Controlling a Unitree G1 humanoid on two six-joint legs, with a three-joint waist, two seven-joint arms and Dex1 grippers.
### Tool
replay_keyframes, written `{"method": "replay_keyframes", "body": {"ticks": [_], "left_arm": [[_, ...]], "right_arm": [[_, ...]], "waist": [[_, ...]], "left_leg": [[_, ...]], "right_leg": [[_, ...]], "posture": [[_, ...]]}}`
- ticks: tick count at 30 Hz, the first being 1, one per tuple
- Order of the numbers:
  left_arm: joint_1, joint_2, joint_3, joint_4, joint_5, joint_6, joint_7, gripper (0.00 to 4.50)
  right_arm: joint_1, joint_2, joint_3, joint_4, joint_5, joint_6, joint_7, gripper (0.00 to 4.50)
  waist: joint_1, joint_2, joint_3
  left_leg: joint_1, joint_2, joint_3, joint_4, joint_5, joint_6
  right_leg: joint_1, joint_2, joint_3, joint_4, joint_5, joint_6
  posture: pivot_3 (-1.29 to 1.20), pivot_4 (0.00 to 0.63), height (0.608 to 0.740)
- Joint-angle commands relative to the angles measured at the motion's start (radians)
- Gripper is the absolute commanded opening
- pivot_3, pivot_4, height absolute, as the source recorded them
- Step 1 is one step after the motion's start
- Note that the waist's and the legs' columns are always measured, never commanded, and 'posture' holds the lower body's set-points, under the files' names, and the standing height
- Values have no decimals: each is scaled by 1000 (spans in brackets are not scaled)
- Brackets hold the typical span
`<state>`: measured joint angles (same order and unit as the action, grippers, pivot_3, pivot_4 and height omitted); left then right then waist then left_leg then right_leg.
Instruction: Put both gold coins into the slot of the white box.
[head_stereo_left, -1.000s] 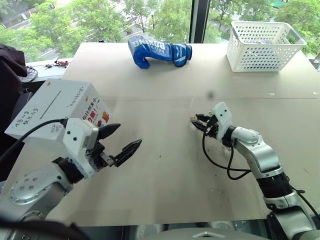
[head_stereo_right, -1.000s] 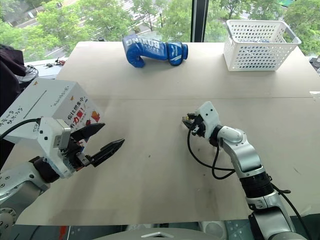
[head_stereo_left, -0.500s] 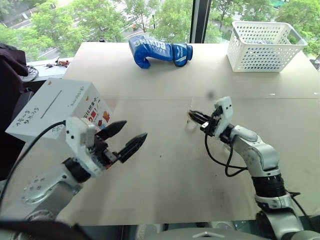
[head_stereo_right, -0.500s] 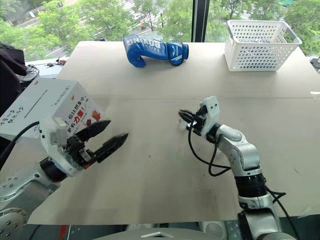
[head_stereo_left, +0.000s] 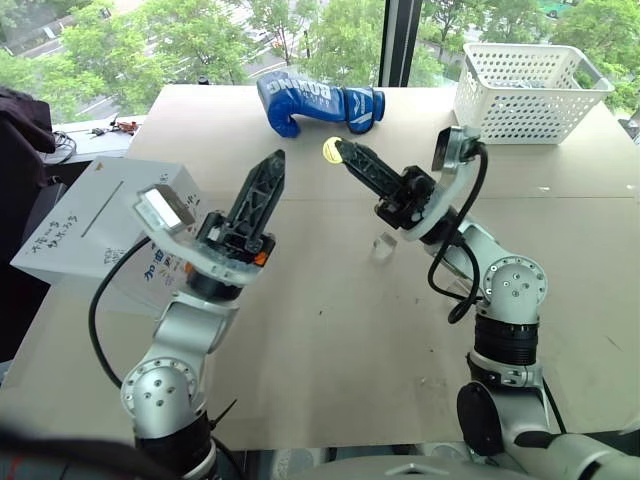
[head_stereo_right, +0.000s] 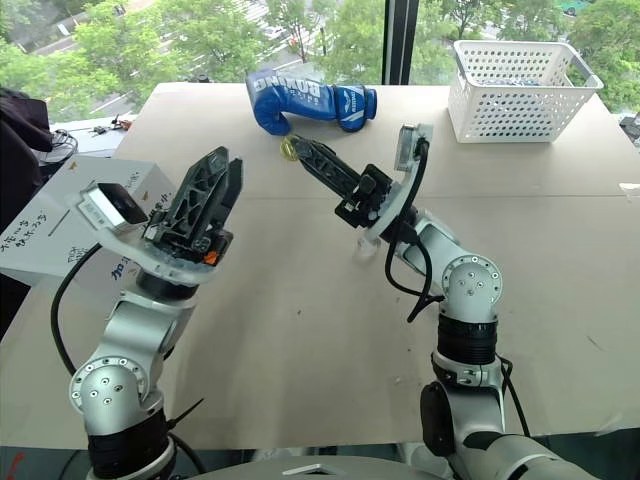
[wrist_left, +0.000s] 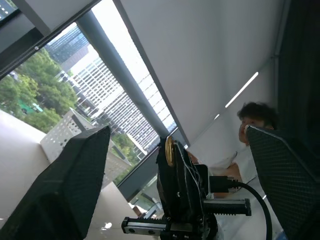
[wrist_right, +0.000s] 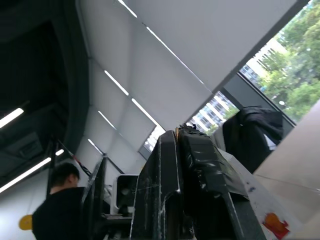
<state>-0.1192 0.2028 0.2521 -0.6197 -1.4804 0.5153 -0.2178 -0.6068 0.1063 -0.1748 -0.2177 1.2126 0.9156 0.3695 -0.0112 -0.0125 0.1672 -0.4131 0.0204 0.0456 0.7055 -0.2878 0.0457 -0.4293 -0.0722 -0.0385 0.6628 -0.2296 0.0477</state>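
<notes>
We see the right gripper (head_stereo_left: 338, 150) raised above the table (head_stereo_left: 330, 330), fingers pinched together on one gold coin (head_stereo_left: 331, 150) at the very tip. Arm comes up from approx 4 o'clock of the head view, fingers pointing toward 10 o'clock. In the left wrist view that same coin (wrist_left: 169, 150) shows edge-on atop the closed black fingers, w/ a person's head behind, off to the side.

Left gripper (head_stereo_left: 262, 190) is also up in the air, fingers pointing toward 12 o'clock; the left wrist view shows its two fingers (wrist_left: 65, 185) standing wide apart w/ nothing between them. It sits approx 9 o'clock of the coin, near but not touching.

White box (head_stereo_left: 95, 215) lies at 9 o'clock of the table, on the edge, tilted, partly behind the left arm. Its slot (head_stereo_left: 102, 207) is a thin dark line across the white top face, running diagonally. Handwriting on the top face, coloured lettering on the face toward the table centre.

A small clear plastic holder (head_stereo_left: 381, 245) rests on the table just below the right gripper's wrist, approx centre. We can't make out a 2nd coin anywhere.

Far side: blue boxing glove (head_stereo_left: 318, 104) at 12 o'clock, white lattice basket (head_stereo_left: 528, 92) at approx 1–2 o'clock, well apart from both arms.

The right wrist view has a person in dark clothing beyond the fingers.
</notes>
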Motion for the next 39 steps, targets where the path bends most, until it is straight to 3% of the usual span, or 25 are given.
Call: {"method": "replay_keyframes", "body": {"ticks": [1,4,22,27,36,39], "left_arm": [[-8,-6,-42,-4,-17,-7,-25,2747],[-18,-19,-60,0,-17,-21,-24,1254],[7,0,-94,-9,-67,-5,-65,1254],[12,7,-103,-13,-86,-6,-60,95],[11,11,-132,-21,-89,-8,-44,95],[7,12,-142,-13,-71,-9,-27,0]], "right_arm": [[-20,3,18,-36,89,7,-20,0],[-7,-8,43,-48,113,13,-23,0],[6,-54,114,-69,141,1,-14,0],[5,-60,123,-72,158,-1,-20,0],[-4,-64,136,-66,162,0,-27,0],[-11,-62,135,-57,160,-5,-20,966]], "waist": [[-1,0,0],[-2,0,0],[-2,0,0],[-1,0,0],[-1,0,0],[-1,0,0]], "left_leg": [[0,0,0,0,0,0],[0,0,0,0,0,0],[0,0,0,0,0,1],[0,1,0,0,-1,2],[0,0,0,0,-2,3],[0,1,0,0,-2,3]], "right_leg": [[0,0,0,0,0,0],[0,1,0,0,0,0],[0,1,0,-1,0,0],[0,1,0,-1,0,0],[0,1,0,-1,0,0],[0,1,0,-1,0,0]], "posture": [[0,150,704],[0,150,704],[0,150,704],[0,150,704],[0,150,704],[0,150,704]]}}
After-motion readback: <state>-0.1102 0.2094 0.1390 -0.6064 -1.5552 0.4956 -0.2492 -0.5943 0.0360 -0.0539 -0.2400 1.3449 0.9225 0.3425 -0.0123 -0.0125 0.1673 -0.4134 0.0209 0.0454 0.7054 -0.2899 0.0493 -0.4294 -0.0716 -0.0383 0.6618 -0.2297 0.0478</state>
